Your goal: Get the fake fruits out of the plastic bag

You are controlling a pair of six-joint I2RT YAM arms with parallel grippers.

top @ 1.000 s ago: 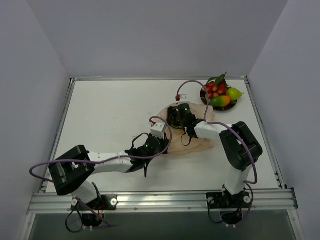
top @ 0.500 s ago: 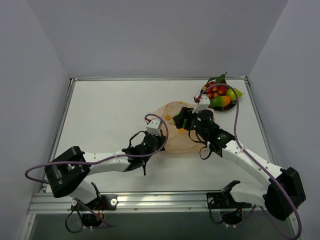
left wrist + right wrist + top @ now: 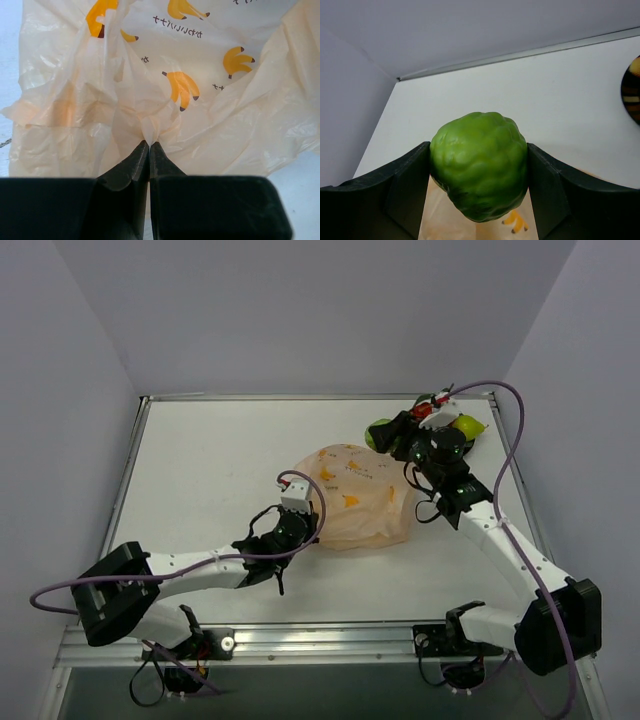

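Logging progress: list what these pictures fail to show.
The plastic bag's inside: top and left wrist views show only crumpled film; any fruit within cannot be told.
The plate: cut by the right wrist view's edge; mostly under the right arm in the top view.
The left gripper's pinch on the bag: too small and dark in the top view.
Right wrist view: the green fruit in the right gripper blocks what lies below.

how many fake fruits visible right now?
2 clearly: a green fruit clamped in the right gripper, a lemon on the plate. The right arm covers most of the plate, so more may be hidden there.
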